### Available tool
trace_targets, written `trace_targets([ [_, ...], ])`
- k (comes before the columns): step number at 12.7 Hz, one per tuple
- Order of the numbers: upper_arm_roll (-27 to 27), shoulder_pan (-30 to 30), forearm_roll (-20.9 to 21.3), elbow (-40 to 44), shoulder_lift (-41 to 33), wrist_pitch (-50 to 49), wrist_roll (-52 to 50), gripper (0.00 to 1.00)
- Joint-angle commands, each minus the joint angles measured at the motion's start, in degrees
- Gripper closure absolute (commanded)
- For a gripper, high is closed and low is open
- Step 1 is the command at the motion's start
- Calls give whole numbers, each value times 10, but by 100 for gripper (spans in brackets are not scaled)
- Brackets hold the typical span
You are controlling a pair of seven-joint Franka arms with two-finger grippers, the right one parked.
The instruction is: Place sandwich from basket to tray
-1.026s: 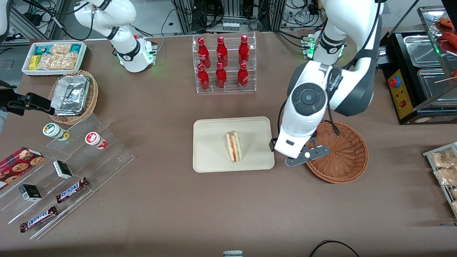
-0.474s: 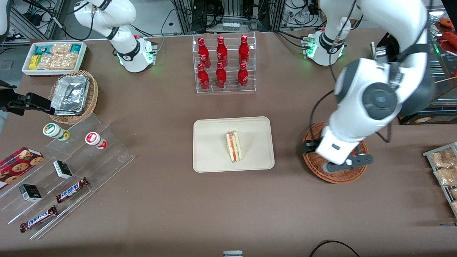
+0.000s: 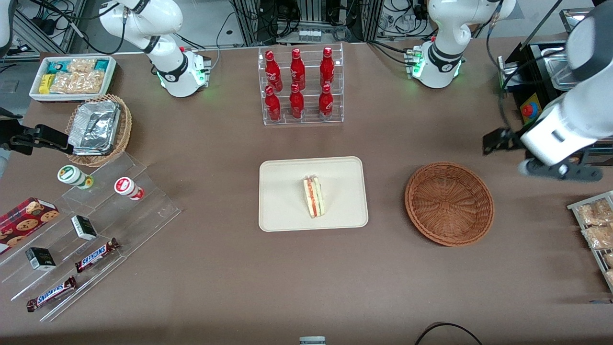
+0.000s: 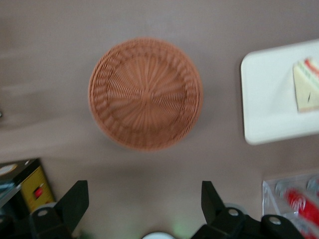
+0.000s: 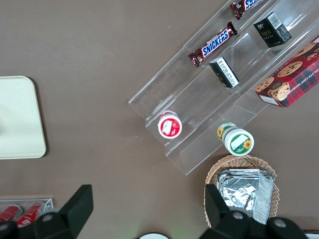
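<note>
**A:** From the front, where does the sandwich sit?

**B:** On the tray, near its middle, standing upright with the striped filling edge up. I judge the job done: the basket beside the tray holds nothing.

**A:** And the pincer?

**B:** Raised over the counter at the working arm's end, well apart from the basket and just in front of the black warming cabinet. It carries nothing. That reads as a retreat pose, leaving the tray and basket unobstructed.

**A:** What else is around?

**B:** A brown counter, a clear rack of red bottles farther from the camera than the tray, and stepped clear shelves with chocolate bars toward the parked arm's end. Equipment racks and cables line the room's edge.

**A:** The left wrist camera?

**B:** It looks straight down on the empty basket, with the tray and a corner of the sandwich beside it. The two fingers stand wide apart with bare counter between them. The picture is soft, but the fingertips themselves are in view.

**A:** The right wrist camera?

**B:** One tray corner, the shelves, and a tan basket of foil containers.
</note>
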Motion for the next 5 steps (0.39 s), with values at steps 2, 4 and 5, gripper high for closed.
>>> trace_targets([
  [2,-18,45,5,-25,-60,-43,57,0],
  [4,-17,55,6,-26,-76,-49,59,0],
  [5,-16,55,6,-26,-76,-49,59,0],
])
